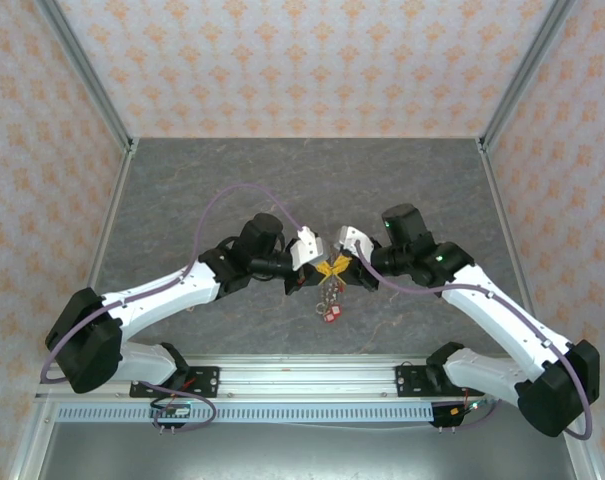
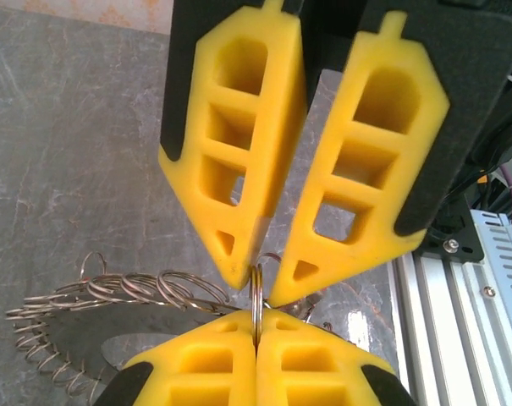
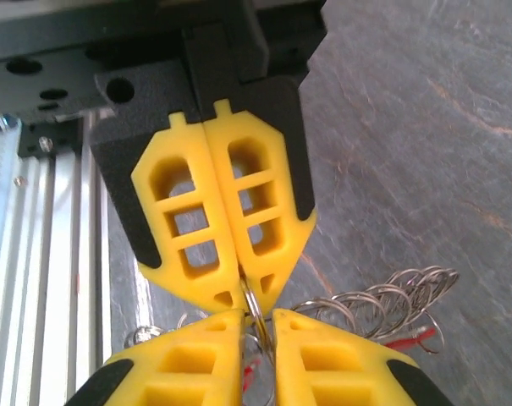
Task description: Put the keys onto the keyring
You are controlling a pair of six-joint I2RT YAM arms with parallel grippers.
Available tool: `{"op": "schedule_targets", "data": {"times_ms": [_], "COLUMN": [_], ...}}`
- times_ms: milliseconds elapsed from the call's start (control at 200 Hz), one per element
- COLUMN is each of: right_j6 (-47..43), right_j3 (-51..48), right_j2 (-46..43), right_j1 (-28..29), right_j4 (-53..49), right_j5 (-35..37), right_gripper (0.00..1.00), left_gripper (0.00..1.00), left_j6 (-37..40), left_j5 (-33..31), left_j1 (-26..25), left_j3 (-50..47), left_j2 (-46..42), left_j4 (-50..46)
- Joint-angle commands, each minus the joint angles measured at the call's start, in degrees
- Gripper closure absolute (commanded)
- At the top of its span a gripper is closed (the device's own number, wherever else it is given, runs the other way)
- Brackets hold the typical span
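Left pincer clamped on keyring, right pincer narrowly parted, open tabletop around

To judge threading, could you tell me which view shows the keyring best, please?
Left wrist: the keyring shows its coiled rim edge-on. Right wrist shows part of it; top external, a tiny glint.

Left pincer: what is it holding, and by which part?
The left pincer is shut on a small metal ring. Its fingertips pinch the ring's thin rim edge-on, and the rest of the ring sticks out beyond them.
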Motion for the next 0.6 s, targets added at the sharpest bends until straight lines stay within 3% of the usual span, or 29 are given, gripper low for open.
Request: {"op": "schedule_targets", "data": {"times_ms": [0, 95, 400, 596], "right_j6": [4.62, 5.75, 8.97, 7.59], "right_j3": [-3.83, -5.57, -7.81, -7.29], "right_j2": [-1.06, -1.05, -0.77, 0.76], "right_j1": [-2.51, -3.96, -5.43, -5.51], "right_j4": [9.62, 12.43, 17.76, 17.02], "right_j5": [-9.58, -13.44, -16.47, -15.21], "right_gripper": [0.85, 0.84, 0.84, 0.88], "left_gripper": [1.0, 1.0, 1.0, 1.0], "left_j6": [-4.26, -4.76, -5.73, -5.66], "left_j5": [2.07, 2.35, 4.23, 5.21], "left_j1": [1.14, 1.37, 1.9, 1.94], "left_j3": [-1.38, -1.74, -2.38, -1.74], "left_j2": [-2.07, -2.53, -2.85, -2.58], "left_j4": [9.44, 9.7, 10.67, 10.2]}}
